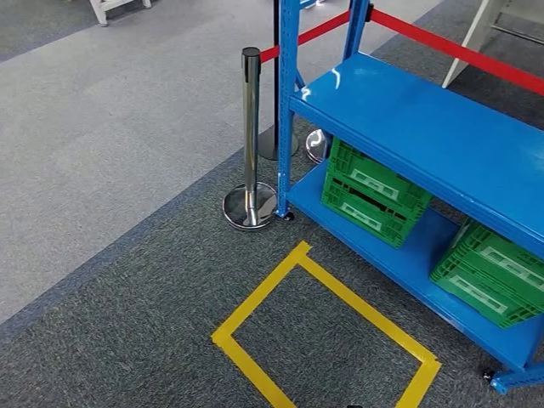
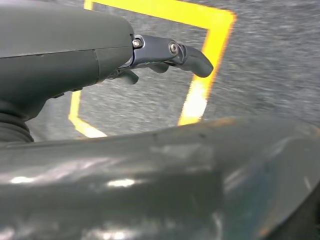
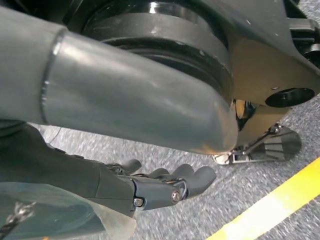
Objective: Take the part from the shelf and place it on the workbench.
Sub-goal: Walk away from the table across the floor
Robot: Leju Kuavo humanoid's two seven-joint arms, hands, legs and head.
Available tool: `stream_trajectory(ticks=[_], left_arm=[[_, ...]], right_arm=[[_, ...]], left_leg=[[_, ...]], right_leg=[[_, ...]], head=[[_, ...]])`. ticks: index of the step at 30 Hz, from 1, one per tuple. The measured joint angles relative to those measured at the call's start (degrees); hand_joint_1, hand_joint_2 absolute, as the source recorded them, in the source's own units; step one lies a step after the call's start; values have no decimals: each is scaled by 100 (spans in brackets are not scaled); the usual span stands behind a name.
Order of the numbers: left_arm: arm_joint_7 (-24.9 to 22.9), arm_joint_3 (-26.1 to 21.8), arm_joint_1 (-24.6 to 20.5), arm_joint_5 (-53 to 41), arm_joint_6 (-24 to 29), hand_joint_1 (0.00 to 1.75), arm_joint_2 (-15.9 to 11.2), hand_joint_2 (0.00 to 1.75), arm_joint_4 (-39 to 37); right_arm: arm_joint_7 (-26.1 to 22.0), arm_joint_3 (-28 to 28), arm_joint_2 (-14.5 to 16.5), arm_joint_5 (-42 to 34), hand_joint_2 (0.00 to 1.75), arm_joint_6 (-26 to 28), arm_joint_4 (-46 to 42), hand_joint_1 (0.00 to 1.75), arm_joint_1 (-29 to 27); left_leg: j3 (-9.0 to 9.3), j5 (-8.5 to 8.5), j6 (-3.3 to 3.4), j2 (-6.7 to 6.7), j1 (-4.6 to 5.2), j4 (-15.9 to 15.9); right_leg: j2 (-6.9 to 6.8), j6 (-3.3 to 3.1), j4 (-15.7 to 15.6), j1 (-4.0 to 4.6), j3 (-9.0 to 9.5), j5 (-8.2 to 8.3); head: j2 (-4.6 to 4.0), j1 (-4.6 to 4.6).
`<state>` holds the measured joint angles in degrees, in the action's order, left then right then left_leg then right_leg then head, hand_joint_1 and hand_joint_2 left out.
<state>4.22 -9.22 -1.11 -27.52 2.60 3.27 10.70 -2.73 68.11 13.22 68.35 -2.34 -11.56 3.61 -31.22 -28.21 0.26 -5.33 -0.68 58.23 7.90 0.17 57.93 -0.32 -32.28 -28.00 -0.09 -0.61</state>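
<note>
state: left robot hand (image 2: 166, 55) and right robot hand (image 3: 158, 187) hang empty, fingers loosely extended | part: presumably in a green crate (image 1: 374, 193) on the blue shelf's (image 1: 443, 136) lower board; not discernible | risk: stanchion (image 1: 250, 144) at the shelf's corner may be clipped in approach

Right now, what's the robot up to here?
Nothing is being handled yet. The robot faces a blue shelf with two stacks of green crates on its bottom level and a yellow taped square on the carpet in front. The left hand and right hand hang over the floor holding nothing, fingers apart. No part can be picked out on the shelf.
</note>
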Motion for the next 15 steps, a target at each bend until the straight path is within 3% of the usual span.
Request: stream_trajectory(ticks=[1, 2, 4, 5, 6, 8, 9, 10, 12, 14, 15], left_arm=[[-3, 0, -6, 0, 0, 0, 6, 0, -1], [-6, 0, -15, -1, 2, 0, 10, 0, 0], [-6, -1, -18, -4, 8, 0, 18, 0, -1], [-5, -1, -15, -7, 13, 0, 16, 0, -1], [-5, -2, -7, -9, 16, 0, 17, 0, -1], [-9, -6, 4, -12, 19, 0, 18, 0, -1], [-11, -8, 3, -12, 20, 0, 21, 0, -1], [-13, -9, -2, -13, 20, 0, 25, 0, -1], [-14, -10, -10, -15, 20, 0, 29, 0, -1], [-16, -15, -13, -20, 25, 0, 24, 0, -1], [-17, -19, -18, -22, 32, 0, 21, 0, -1]], right_arm=[[0, 0, -1, 0, 0, 0, 0, 0, -10], [0, 0, -1, 0, 0, 0, 0, 0, -23], [1, 0, -2, 2, 0, 1, 0, 0, -30], [1, 0, -2, 4, 0, 2, 0, 0, -19], [0, -1, -2, 7, 0, 2, 0, 0, -5], [-2, -2, -2, 12, 0, 2, 0, 0, 4], [-3, -2, -4, 14, 0, 2, 0, 0, -5], [-3, -2, -6, 16, 0, 4, 0, 0, -15], [-7, -2, -13, 21, 0, 6, 0, 0, -16], [-15, -2, -15, 23, 0, 7, 0, 0, 7], [-18, -2, -15, 23, 0, 7, 0, 0, 14]], left_leg=[[18, -10, 4, 59, 4, -45], [28, 6, 22, 132, 1, -78], [63, 35, 69, 301, -11, -158], [74, 39, 85, 400, -7, -177], [76, 33, 95, 498, 1, -179], [80, 17, 100, 698, 8, -175], [86, 8, 95, 787, 8, -174], [98, -4, 85, 863, 5, -172], [135, -43, 33, 992, 12, -156], [170, -85, -30, 1108, 39, -132], [186, -97, -56, 1167, 51, -127]], right_leg=[[62, 40, -11, -15, -45, 16], [7, 72, -1, -19, -80, 10], [-341, 113, 255, 1, -248, -152], [-559, 125, 554, 8, -397, -314], [-682, 142, 921, 8, -589, -488], [-744, 177, 1479, -10, -871, -657], [-764, 193, 1476, -22, -864, -586], [-804, 204, 1272, -32, -747, -435], [-1040, 209, 504, -22, -306, -115], [-1203, 150, 37, 5, -29, -16], [-1189, 108, 4, 24, -9, -41]], head=[[0, 1], [0, -3], [0, -35], [0, -50], [0, -61], [0, -61], [0, -62], [0, -63], [0, -69], [0, -66], [0, -66]])
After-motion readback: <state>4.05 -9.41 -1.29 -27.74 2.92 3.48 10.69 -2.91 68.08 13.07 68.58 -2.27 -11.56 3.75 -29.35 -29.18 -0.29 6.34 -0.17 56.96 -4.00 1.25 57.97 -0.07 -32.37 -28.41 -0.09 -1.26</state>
